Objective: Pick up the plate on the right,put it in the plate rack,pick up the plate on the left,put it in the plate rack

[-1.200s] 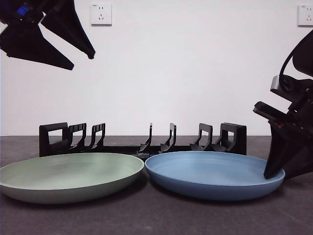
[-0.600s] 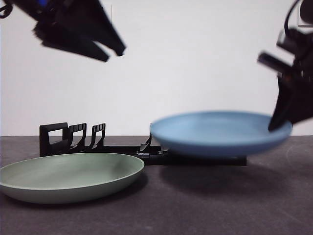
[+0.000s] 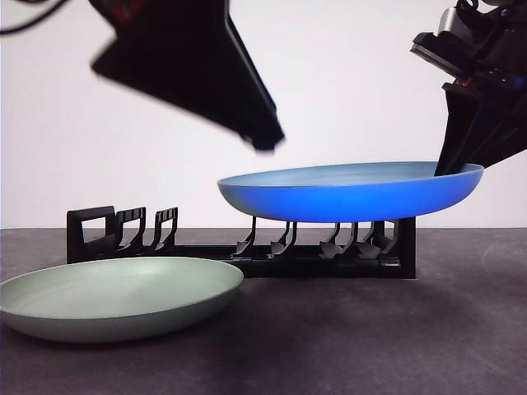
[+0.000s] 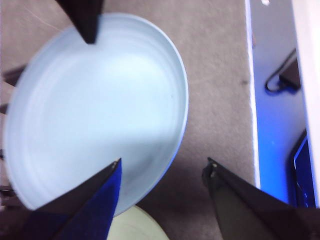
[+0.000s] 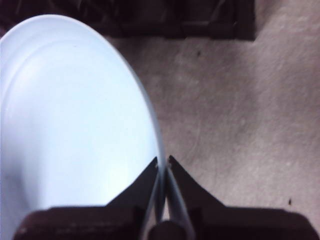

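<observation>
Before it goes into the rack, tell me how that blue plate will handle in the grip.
The blue plate probably is stiff: pinched only at its rim by the right gripper, it hangs nearly level without sagging. Its smooth surface and that narrow edge hold suggest it could slip or swing. It likely is light.

A dark grey worktop [image 3: 346, 346] runs to a white wall [image 3: 354, 99]; a black cable [image 4: 280, 80] lies off its edge.

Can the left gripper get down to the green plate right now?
Probably yes. The left gripper hangs open above the blue plate, which the right gripper holds in the air by its rim. The green plate lies uncovered on the table, off to the side of the blue one.
</observation>
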You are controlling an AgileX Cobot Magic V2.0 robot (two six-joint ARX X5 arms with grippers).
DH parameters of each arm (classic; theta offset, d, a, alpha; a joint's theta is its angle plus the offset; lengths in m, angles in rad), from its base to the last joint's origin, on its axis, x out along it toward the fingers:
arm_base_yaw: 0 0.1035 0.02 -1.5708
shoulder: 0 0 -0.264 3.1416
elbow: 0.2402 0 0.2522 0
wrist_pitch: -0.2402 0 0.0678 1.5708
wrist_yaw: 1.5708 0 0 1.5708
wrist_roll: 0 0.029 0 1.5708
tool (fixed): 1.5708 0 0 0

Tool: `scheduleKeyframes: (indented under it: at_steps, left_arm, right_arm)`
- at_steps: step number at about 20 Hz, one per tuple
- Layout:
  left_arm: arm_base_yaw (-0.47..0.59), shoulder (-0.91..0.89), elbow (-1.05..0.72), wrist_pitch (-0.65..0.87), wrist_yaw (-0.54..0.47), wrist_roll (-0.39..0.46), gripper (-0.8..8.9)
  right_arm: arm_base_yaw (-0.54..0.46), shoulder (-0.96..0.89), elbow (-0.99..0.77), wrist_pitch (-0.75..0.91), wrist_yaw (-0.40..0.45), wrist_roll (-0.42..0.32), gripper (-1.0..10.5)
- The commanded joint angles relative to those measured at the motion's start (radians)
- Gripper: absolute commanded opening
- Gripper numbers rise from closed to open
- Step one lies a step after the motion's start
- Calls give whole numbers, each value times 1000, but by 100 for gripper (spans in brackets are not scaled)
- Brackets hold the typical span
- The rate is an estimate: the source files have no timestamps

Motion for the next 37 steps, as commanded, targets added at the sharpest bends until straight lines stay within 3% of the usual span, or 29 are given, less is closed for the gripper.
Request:
scheduleKeyframes:
  at_steps: [1,5,6,8,9,14,18,20,24,26,30,33,37]
  left_arm:
    - [-4,53,4,5,-3,18,279]
    - [-4,139,4,36,-49,49,277]
    - [-3,154,4,47,-48,50,236]
    - [-4,166,4,57,-45,50,22]
    - [-4,166,4,61,-43,50,-7]
    - [-15,166,5,83,-43,50,-8]
    - [-49,166,16,81,-44,27,-8]
    - [-60,166,29,96,-41,-44,-8]
    - [-29,157,36,185,-63,-410,-8]
    - [22,135,36,242,-63,-515,-9]
    - [160,49,36,314,-25,-591,-9]
    - [308,-15,36,321,98,-600,-9]
    - [518,-27,38,345,343,-665,-9]
  right_arm:
    - [11,3,10,-4,-5,-5,-12]
    - [14,2,10,-31,-9,-5,-12]
    - [13,1,10,-31,-32,-5,-12]
    - [13,-2,11,-31,-56,-6,-12]
    - [13,-5,11,-31,-56,-9,-12]
    - [10,-13,11,-14,-45,-42,11]
    - [10,-60,11,59,70,-48,261]
    - [10,-108,11,119,112,-43,257]
    - [3,-236,11,274,115,-38,248]
    - [2,-281,11,322,165,-30,248]
    - [2,-322,11,327,262,-31,248]
    - [2,-322,11,322,266,-31,248]
    - [3,-322,11,322,265,-30,248]
